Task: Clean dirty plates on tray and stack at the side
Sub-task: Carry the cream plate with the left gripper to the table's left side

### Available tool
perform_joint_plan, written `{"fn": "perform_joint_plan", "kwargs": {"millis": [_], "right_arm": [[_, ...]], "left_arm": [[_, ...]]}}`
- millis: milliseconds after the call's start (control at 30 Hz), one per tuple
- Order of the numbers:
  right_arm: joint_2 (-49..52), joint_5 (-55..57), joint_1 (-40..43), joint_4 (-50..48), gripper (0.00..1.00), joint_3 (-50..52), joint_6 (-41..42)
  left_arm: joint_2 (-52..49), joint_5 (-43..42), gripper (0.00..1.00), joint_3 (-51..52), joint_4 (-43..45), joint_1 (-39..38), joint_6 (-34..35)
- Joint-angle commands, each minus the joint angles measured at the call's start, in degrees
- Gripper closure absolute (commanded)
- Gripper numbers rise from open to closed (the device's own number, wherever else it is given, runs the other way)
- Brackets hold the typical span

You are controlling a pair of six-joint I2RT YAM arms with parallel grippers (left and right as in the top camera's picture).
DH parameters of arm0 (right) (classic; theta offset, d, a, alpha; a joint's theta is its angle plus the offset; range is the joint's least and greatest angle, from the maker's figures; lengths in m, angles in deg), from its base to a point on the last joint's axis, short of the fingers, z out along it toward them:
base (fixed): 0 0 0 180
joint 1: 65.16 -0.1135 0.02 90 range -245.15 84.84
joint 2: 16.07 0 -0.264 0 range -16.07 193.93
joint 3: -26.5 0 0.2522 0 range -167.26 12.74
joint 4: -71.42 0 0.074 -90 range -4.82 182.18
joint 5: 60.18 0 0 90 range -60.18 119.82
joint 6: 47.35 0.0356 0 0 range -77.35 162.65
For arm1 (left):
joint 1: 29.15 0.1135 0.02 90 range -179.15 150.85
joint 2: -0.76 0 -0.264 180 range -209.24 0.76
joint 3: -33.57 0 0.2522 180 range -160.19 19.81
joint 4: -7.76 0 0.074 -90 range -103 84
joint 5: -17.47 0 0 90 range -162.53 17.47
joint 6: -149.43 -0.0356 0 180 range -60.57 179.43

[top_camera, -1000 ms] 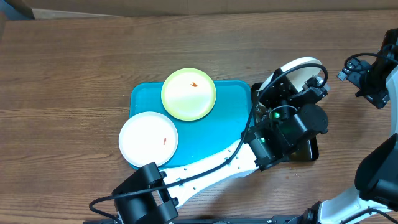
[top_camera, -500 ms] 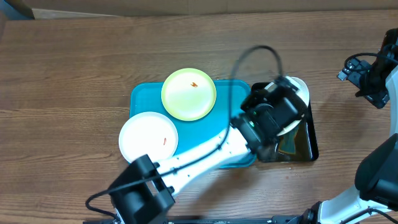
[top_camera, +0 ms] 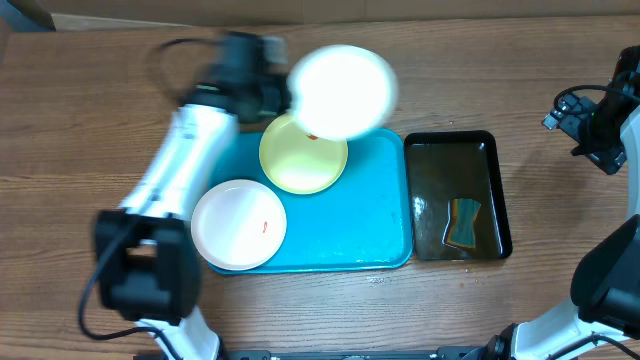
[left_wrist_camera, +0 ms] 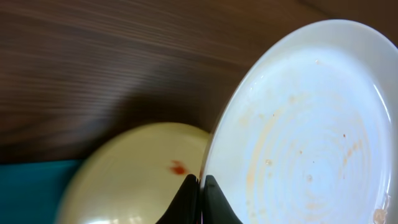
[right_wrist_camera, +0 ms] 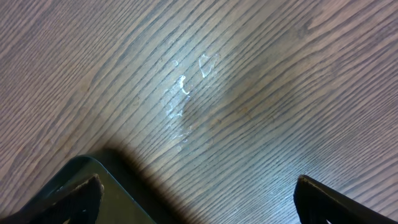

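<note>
We see the left claw [left_wrist_camera: 200, 191] clamped on the rim of a white plate [left_wrist_camera: 305, 124], held tilted above the surface [top_camera: 100, 100]; just beneath the claw lies the yellow-green plate [left_wrist_camera: 130, 180] on the tray [top_camera: 370, 220]; a second white plate [top_camera: 238, 225] sits right beside it; the right claw [right_wrist_camera: 196, 202] gapes wide, holding nothing.

- The bench [top_camera: 90, 120] is a brown wood-grain surface with the grain running left to right in the overhead view.
- A large turquoise tray [top_camera: 360, 215] with rounded corners and a raised rim lies flat near the middle of the bench.
- A narrower black tray [top_camera: 497, 150] lies flat just beside the turquoise tray's right edge, its long side parallel to that edge; whether the two touch cannot be told.
- A few clear droplets [right_wrist_camera: 180, 87] sit on the bare wood near a corner of the black tray, seen from the right wrist.
</note>
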State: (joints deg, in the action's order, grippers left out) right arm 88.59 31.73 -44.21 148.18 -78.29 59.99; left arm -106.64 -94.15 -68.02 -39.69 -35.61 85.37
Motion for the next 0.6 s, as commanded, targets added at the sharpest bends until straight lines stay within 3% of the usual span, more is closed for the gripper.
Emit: {"fn": "perform_joint_plan", "kwargs": {"millis": [0, 133, 333, 567], "right_arm": [[0.37, 0.42, -0.15, -0.2, 0.0, 0.04, 0.31], [0.37, 0.42, -0.15, -0.2, 0.0, 0.04, 0.31], [0.37, 0.42, -0.15, -0.2, 0.0, 0.04, 0.31], [0.37, 0.42, -0.15, -0.2, 0.0, 0.04, 0.31]], "left_arm": [[2.78, -8.31, 0.96, -1.27, -4.35, 11.43, 0.55], [2.78, -3.48, 0.96, -1.27, -9.53, 24.04, -4.09], [2.71, 4.9, 0.96, -0.59, -12.55, 36.39, -5.4], [2.69, 15.87, 0.96, 3.02, -11.21, 39.6, -5.38]]}}
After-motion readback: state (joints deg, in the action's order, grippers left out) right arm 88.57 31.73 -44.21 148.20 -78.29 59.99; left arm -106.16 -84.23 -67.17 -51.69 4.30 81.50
